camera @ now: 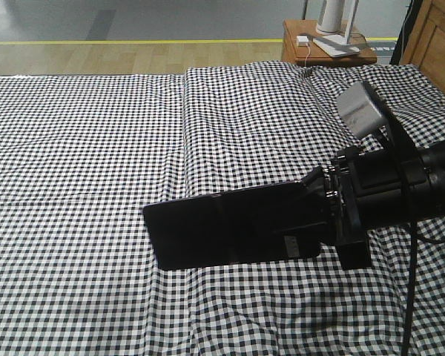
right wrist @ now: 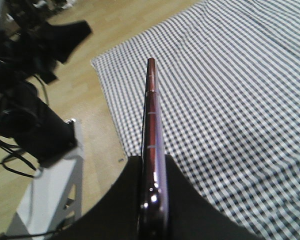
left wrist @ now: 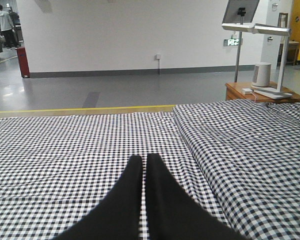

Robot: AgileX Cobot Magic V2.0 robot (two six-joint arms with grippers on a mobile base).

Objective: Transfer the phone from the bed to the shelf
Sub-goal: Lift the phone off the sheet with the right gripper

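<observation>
The phone [camera: 230, 226], a thin glossy black slab, hangs well above the black-and-white checked bed [camera: 81, 148]. My right gripper [camera: 320, 215] is shut on its right end, coming in from the right. In the right wrist view the phone [right wrist: 151, 120] shows edge-on with its pinkish rim, pinched between the black fingers [right wrist: 190, 200], with the bed [right wrist: 240, 90] below. My left gripper [left wrist: 142, 160] is shut with nothing in it, well above the bed [left wrist: 65, 145]. The shelf is out of view.
A small reddish-brown side table [camera: 322, 44] with a white lamp base stands beyond the bed's far edge, also the side table [left wrist: 250, 92]. A wooden panel [camera: 434, 37] rises at the far right corner. A white frame and black gear [right wrist: 45, 190] stand on the floor beside the bed.
</observation>
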